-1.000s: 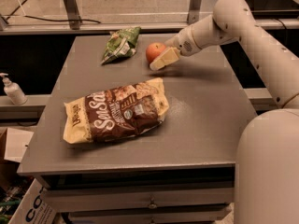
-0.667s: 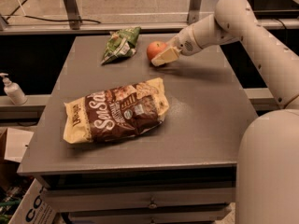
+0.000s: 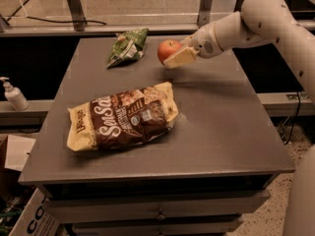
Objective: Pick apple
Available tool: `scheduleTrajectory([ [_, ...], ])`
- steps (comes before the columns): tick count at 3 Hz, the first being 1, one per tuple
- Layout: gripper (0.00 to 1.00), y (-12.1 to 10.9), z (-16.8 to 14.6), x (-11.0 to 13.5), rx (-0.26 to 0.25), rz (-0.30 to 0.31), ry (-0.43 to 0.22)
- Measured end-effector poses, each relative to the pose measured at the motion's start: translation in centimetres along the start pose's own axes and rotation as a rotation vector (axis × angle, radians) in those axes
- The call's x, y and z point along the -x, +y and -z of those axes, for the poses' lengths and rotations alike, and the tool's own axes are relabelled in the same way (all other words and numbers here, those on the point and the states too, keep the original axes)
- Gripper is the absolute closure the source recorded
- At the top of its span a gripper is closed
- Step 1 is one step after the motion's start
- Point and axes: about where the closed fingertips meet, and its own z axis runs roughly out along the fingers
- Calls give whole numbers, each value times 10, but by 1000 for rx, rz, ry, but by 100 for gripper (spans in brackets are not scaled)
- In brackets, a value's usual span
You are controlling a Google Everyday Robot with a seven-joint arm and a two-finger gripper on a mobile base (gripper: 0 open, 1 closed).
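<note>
Just right of the green bag (image 3: 128, 47), the apple (image 3: 166, 48) is seen clasped by the gripper (image 3: 172, 57), seemingly clear of the table (image 3: 221, 117), so the lift is judged begun and a steady upward raise is called for.

This is looking like a robotics lab or test bay. A white robot arm (image 3: 266, 18) is reaching over a plain grey table (image 3: 221, 132) with drawers (image 3: 157, 213), its gripper (image 3: 172, 54) gripping the apple (image 3: 166, 48) near the far edge. Metal frame posts (image 3: 74, 6) are standing behind, a cable (image 3: 59, 19) is trailing across bare floor (a pump bottle (image 3: 14, 95) is sitting at the side), and a cardboard box (image 3: 29, 220) is resting below.
</note>
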Motion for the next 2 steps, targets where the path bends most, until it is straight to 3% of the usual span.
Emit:
scheduleTrajectory([
  [1,100,5,-1,0,8,0,3],
  [2,100,5,-1,0,8,0,3],
])
